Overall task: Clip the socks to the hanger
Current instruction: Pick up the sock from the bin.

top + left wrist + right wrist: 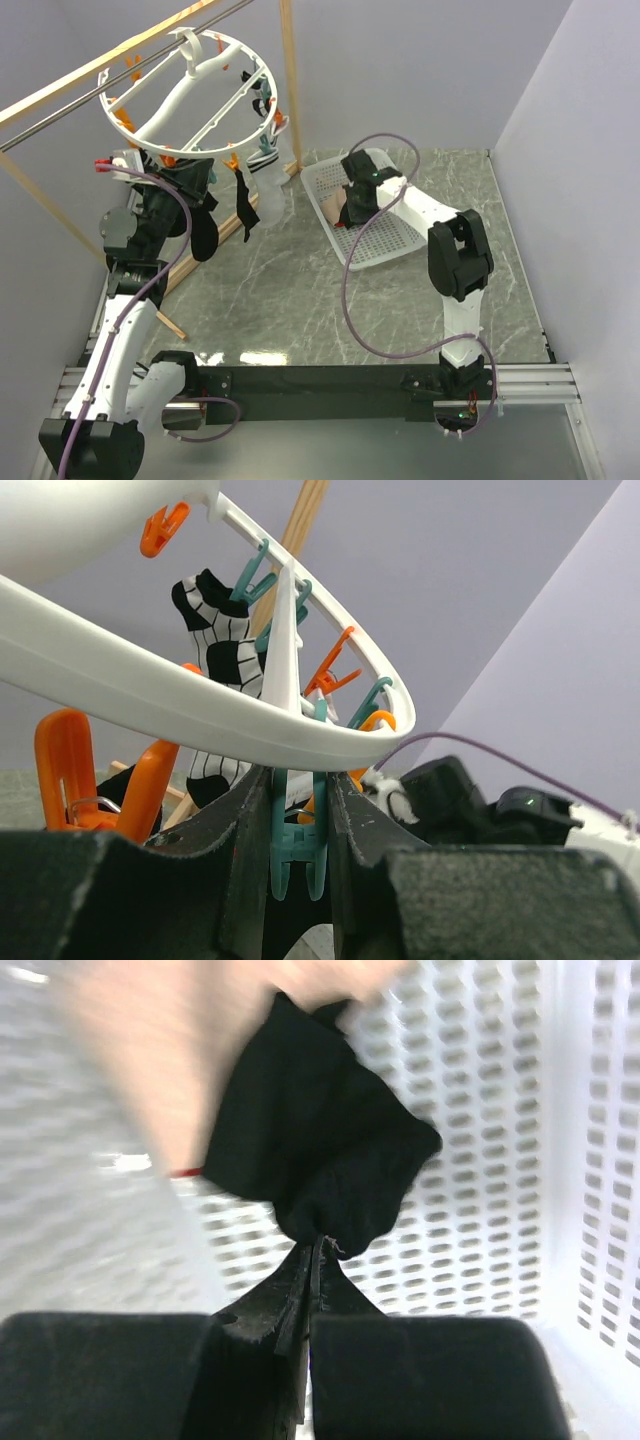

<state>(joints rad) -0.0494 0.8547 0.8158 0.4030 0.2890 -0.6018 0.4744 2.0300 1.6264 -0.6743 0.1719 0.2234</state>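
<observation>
Top view: the hanger [186,97] hangs at the far left, with dark socks [245,205] dangling from its near rim. My left tool [165,172] sits right under that rim, but from up here I cannot make out its jaws. My right tool [352,198] is well to the right of the hanger, down inside the basket [385,248] on the bench [290,290], with the wrist covering its tips.

Left wrist view: this gives me what the overhead hides. The hanger's white ring sweeps just above my fingers [245,830], and a teal clip [296,845] hanging from the ring is squeezed between them, both pads against it. An orange clip [70,770] hangs under the ring to the left of the teal one. A striped sock [215,630] is pinned on the ring's far side.

Right wrist view: the tips are pressed narrow together, pinching the edge of a black sock [320,1150] that bunches above the basket's white mesh. A pale pink blur fills the upper left, and I cannot tell what it is.
</observation>
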